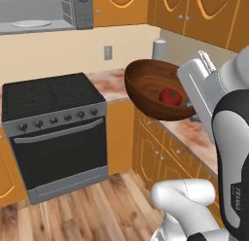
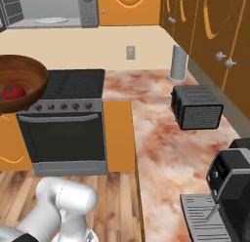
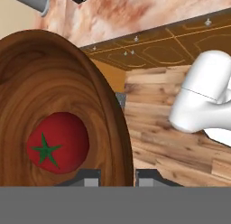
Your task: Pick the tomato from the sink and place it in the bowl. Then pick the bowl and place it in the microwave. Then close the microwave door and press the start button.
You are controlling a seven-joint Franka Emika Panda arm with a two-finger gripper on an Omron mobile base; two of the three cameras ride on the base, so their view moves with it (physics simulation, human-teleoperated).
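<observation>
The brown wooden bowl (image 1: 151, 87) hangs tilted in the air in front of the counter corner, to the right of the stove. The red tomato (image 1: 170, 96) lies inside it, also seen in the bowl (image 2: 22, 77) as the tomato (image 2: 13, 91). In the hand view my gripper (image 3: 118, 178) is shut on the bowl's rim (image 3: 115, 114), one fingertip on each side, with the tomato (image 3: 56, 142) just inside. The microwave (image 1: 77, 9) sits high at the upper left, its pale cavity open to view with a white plate (image 1: 31, 24) in it. The microwave door and the sink are out of view.
A black stove (image 1: 53, 118) stands below the microwave. The marbled counter (image 2: 161, 138) runs along the right and carries a dark toaster (image 2: 197, 107), a grey cylinder (image 2: 179, 63) and a dark appliance (image 2: 229, 187). Orange cabinets hang above. Wooden floor (image 1: 87, 211) lies in front.
</observation>
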